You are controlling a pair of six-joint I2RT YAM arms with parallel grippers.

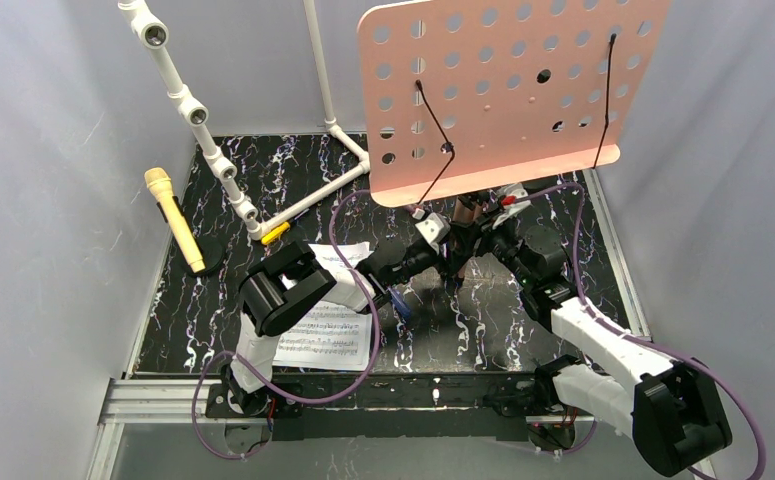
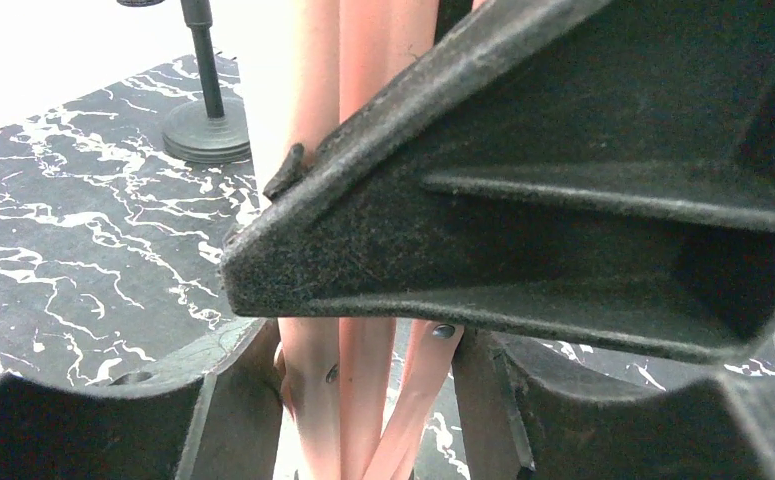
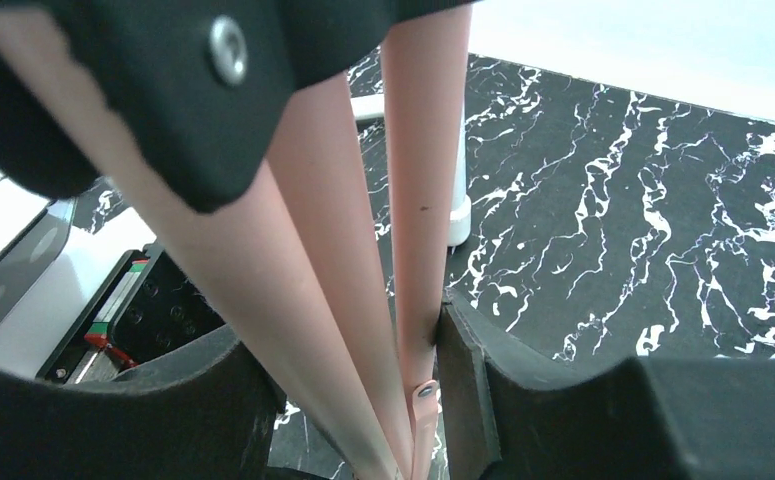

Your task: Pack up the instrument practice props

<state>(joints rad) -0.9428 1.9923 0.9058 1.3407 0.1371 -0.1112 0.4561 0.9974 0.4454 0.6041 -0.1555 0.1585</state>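
Board: your pink music board [image 1: 503, 95] stands mid-tabletop [image 1: 483, 330], face tilted toward the near side.
Legs: copper tripod legs [image 3: 313, 280] bunched together, long axis upright.
Right gripper [image 3: 358, 390]: jaws clenched on the legs.
Left gripper [image 2: 368, 400]: jaws straddle the legs and grip them.

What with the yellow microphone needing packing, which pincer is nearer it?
Left: the left pincer straddles the copper tripod legs on the side toward the yellow microphone; right pincer holds them from beyond.

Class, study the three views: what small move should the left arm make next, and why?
Probably keep the left tool still, closed firmly on the tripod legs: they sit between its fingers, the right tool grips them too, and the pink board stands upright, needing the left grip while the right lets go.
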